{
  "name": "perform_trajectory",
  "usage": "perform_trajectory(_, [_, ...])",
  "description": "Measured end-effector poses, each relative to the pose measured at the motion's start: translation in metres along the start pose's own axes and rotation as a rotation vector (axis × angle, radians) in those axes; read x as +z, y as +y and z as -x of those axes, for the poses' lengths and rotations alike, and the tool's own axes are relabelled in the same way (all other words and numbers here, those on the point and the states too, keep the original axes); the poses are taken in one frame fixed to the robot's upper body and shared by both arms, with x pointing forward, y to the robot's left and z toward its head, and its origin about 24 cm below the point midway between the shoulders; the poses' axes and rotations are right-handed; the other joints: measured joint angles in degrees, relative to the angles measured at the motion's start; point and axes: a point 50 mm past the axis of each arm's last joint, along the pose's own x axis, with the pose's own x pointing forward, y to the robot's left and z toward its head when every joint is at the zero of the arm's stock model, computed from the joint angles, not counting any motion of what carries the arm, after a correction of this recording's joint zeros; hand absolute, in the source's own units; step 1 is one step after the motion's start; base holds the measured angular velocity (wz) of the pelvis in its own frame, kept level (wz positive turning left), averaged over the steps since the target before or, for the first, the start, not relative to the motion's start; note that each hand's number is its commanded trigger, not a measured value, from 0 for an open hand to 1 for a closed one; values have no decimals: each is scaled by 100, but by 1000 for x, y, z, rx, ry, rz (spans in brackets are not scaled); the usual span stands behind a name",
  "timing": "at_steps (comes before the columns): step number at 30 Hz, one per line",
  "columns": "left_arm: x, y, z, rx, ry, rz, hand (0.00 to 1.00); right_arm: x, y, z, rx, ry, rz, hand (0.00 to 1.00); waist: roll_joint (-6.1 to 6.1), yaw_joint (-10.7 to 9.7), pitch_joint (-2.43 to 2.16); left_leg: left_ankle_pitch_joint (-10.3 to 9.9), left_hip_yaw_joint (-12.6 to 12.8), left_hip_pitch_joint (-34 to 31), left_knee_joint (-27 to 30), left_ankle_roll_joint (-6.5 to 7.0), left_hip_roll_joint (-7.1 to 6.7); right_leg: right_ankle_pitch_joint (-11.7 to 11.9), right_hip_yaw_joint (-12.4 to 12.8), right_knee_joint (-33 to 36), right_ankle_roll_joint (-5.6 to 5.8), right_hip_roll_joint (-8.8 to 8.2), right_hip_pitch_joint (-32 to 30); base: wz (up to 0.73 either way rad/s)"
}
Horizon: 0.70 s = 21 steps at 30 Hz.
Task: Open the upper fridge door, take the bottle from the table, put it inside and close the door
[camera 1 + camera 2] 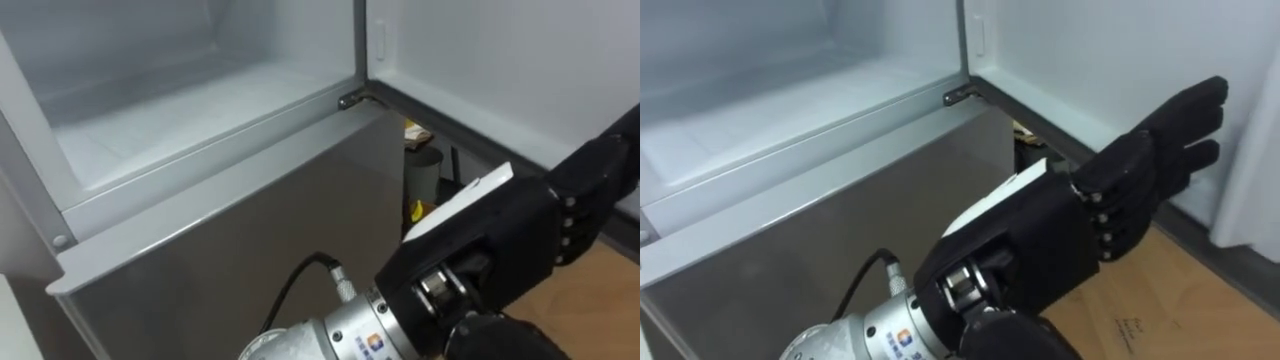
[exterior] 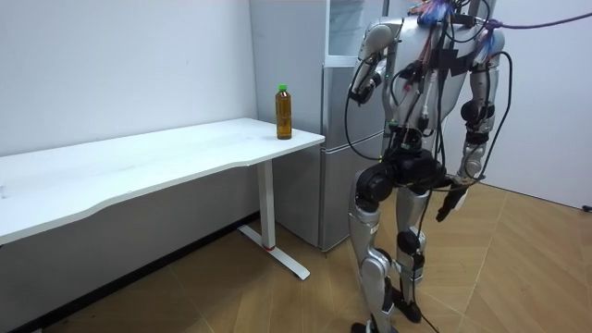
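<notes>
A: Nearest entry?

B: Entry one: left hand (image 1: 1085,235), raised before the fridge (image 1: 240,200), beside its open door (image 1: 500,70). Fingers are straight and hold nothing. Entry two: right hand (image 2: 460,185), hanging low, away from the fridge; open and empty.

A: Farthest?

B: Entry three: bottle (image 2: 284,111), upright on the table (image 2: 139,171), at the end nearest the fridge. Probably stiff, smooth and fairly heavy (looks full); grasp mid-body.
</notes>
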Motion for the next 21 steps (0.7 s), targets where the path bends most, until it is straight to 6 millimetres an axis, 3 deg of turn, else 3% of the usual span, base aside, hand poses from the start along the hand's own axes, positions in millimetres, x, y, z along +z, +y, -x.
perform_trajectory(4, [-1,0,1,-3,7,-5,0,7,4,-2,9,-15,9,0,-18,15,11,5,-343,-78,-14,-9,-26,-3,-299,-13,5,-69,63,44])
perform_trajectory(7, [-2,2,4,0,25,-12,0,10,6,-2,13,-18,26,0,-27,152,16,42,-587,-90,-61,-64,-64,-5,-547,-62,9,-133,169,44])
perform_trajectory(12, [-7,3,11,22,53,-10,0,11,6,-3,11,-6,71,0,-63,575,8,77,-1000,-194,-48,-40,-146,-33,-992,-73,50,-261,277,46])
perform_trajectory(14, [-12,2,17,43,70,7,0,11,8,-4,11,1,90,0,-128,625,4,125,-1199,-210,-47,-19,-199,-51,-1174,-93,74,-323,345,54])
perform_trajectory(18, [-11,1,27,87,78,-7,0,7,13,-5,20,15,122,0,-227,983,-49,147,-1444,-323,-2,-7,-232,-88,-1394,-101,85,-367,360,36])
perform_trajectory(21, [-7,6,37,146,75,-45,0,8,14,-5,29,17,148,0,-257,1182,-60,171,-1578,-340,-5,3,-271,-99,-1502,-95,99,-404,398,21])
